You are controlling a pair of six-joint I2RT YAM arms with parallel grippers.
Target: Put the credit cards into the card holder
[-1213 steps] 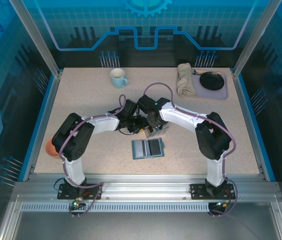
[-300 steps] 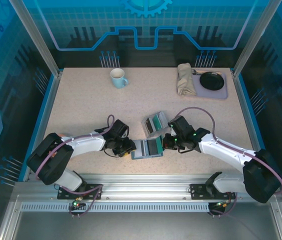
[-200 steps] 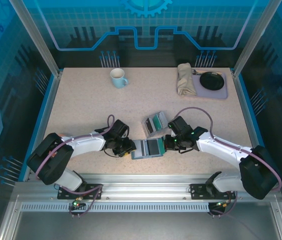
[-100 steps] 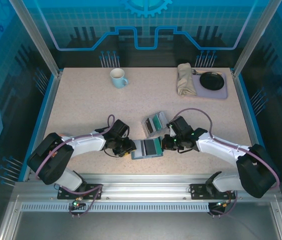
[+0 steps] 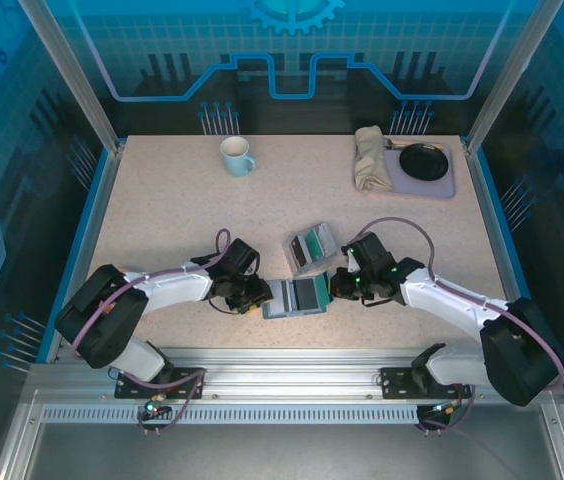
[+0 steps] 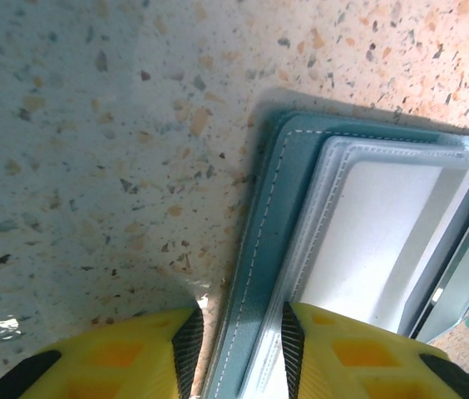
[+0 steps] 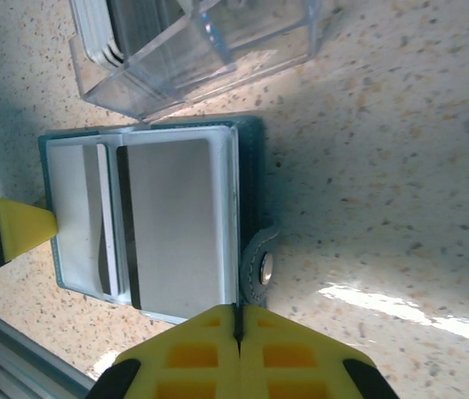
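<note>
Two jobs: my left jaws are narrow, pinching the card holder (image 6: 259, 274) by its stitched edge, likely so it can't slide on the tabletop (image 6: 93, 166). My right jaws are shut on a thin green card, tips by the holder's snap tab (image 7: 259, 266), probably putting the card into the holder's right side. More cards (image 7: 130, 21) sit in the clear rack (image 7: 243, 41). I can read no writing.

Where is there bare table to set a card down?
Bare: between the mug and the cloth, and from the mug down to the card rack. Crowded: around the card holder, left hand and right hand at its two ends.
</note>
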